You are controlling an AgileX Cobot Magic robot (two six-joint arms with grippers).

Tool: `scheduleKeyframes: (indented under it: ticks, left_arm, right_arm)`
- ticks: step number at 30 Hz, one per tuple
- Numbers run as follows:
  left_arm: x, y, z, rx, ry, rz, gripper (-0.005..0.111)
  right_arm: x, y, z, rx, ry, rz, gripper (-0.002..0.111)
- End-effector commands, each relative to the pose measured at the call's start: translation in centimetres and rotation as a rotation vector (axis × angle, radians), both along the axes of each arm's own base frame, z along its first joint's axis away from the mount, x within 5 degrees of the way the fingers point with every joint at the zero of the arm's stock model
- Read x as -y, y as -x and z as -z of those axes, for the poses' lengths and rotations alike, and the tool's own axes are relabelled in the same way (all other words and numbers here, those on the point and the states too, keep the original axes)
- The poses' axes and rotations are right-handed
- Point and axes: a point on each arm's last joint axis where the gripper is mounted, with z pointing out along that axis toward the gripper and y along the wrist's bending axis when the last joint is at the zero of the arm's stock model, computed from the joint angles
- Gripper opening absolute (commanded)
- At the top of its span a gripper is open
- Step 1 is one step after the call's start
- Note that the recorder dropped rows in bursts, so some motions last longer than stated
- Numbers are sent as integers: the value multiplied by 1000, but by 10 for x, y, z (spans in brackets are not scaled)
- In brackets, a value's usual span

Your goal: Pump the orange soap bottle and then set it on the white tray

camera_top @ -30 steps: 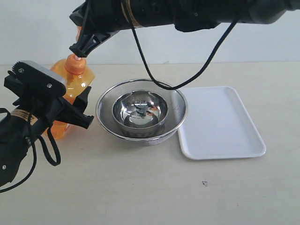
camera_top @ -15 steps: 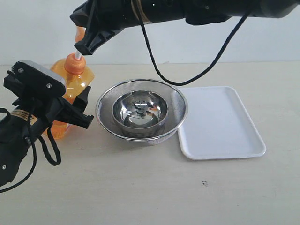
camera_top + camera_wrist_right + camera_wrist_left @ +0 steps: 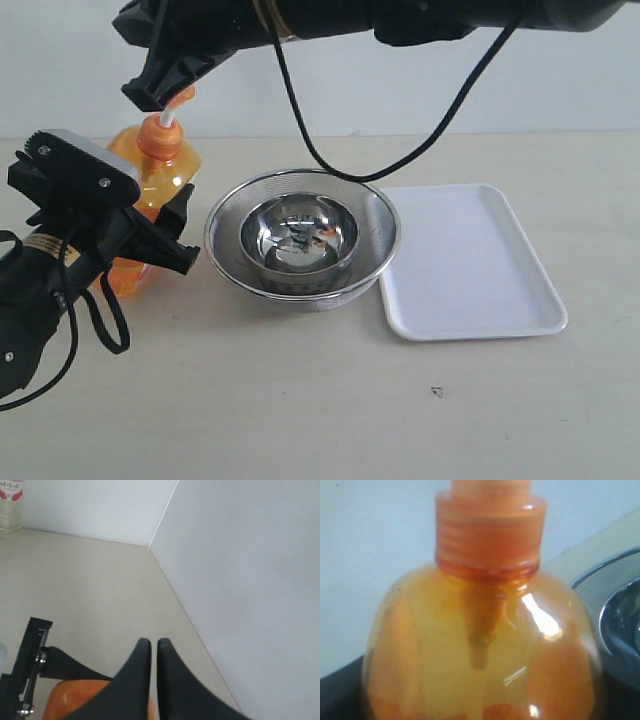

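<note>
Orange soap bottle: at the left side of the worktop, toward its rear edge, just left of the bowls and well apart from the tray. It leans slightly. The left arm hides its base, so I cannot tell whether it rests on the worktop.
Pump head: up on its white stem above the orange collar, partly hidden by the right jaws.
Left gripper: jaws clamped on the bottle's body from the near side, one black finger across its right flank. The left wrist view is filled by the bottle's shoulder, with a steel rim at one side.
Right gripper: reaches across from the right, jaws closed, tips at the pump head. Contact cannot be judged from the exterior view. The right wrist view shows the tips pressed together over the orange bottle.
White tray: flat on the right half of the worktop, its left rim just beside the bowls.
Bowls: a steel mesh bowl at mid-worktop with a smaller polished steel bowl nested inside.
Cable: black, sags from the right arm over the bowls.
Clear bottle: far off on the worktop, seen only in the right wrist view.
</note>
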Motion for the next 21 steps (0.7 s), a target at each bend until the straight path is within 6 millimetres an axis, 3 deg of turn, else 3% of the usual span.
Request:
scheduleKeyframes:
  ticks: [1,10,21]
  left_arm:
    - [-1,2,11,-82,12,-6,5]
    - [-1,2,11,-82,12,-6,5]
    - [-2,2,11,-83,14,-12,5]
  right_arm:
    - [-5,-9,16,-8,29,32,1]
    - [4,-23,20,9,42,126,1]
    - [14,-28,29,-41,44,113,1]
